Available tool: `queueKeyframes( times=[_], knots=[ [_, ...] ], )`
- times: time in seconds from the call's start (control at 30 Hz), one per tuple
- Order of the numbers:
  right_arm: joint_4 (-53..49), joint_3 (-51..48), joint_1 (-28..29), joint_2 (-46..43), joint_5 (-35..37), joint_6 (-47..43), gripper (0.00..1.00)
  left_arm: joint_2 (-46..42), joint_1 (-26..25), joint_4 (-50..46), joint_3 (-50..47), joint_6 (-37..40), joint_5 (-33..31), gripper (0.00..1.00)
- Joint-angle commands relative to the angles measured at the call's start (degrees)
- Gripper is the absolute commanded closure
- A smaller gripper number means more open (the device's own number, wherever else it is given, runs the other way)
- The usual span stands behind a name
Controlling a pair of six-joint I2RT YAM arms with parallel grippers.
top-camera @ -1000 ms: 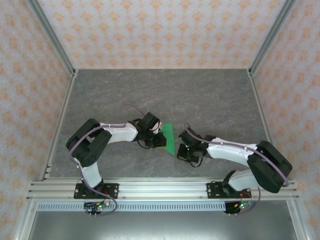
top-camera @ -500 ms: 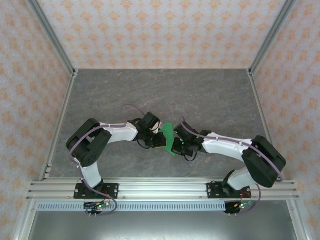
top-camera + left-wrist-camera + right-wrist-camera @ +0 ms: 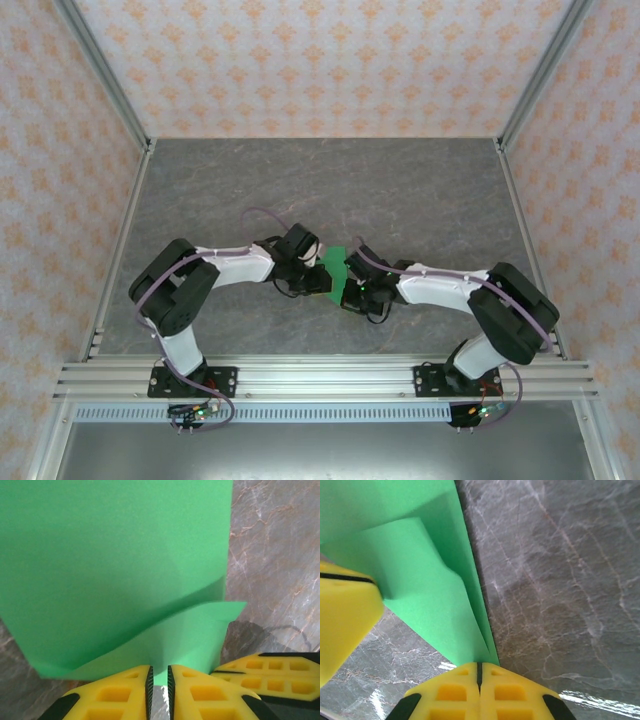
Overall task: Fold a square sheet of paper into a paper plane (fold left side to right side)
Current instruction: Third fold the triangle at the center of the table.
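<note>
Green paper (image 3: pixel 115 565) clamped by right end effector (image 3: pixel 479 666), left end effector partly open

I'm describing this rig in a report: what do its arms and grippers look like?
The left arm and right arm are white shells with bulky black joints, each trailed by a thin purple cable. The left gripper and right gripper have yellow fingers with rectangular pockets and black pads.

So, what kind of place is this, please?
Probably a robot lab test cell, not a home: a left arm and right arm bolted to an aluminium rail, a grey stone-patterned tabletop boxed in by patterned wall panels on metal posts, and a green sheet of paper between them.
</note>
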Motion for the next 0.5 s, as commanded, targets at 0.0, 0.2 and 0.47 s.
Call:
queueKeyframes(
  times=[0.0,0.2,0.47],
  knots=[
    [-6.9,-0.8,0.3,2.6,4.4,-1.6,1.0,-4.3,-0.2,-2.3,-0.1,1.5,-0.7,0.83],
    [-7.7,-0.2,0.3,3.0,5.0,-2.3,1.0,-4.5,-3.0,-0.3,-0.6,1.2,1.7,0.87],
    [-8.0,-0.3,0.3,3.5,5.0,-2.6,1.0,-1.8,-3.4,1.9,-0.7,0.5,1.3,0.89]
  ],
)
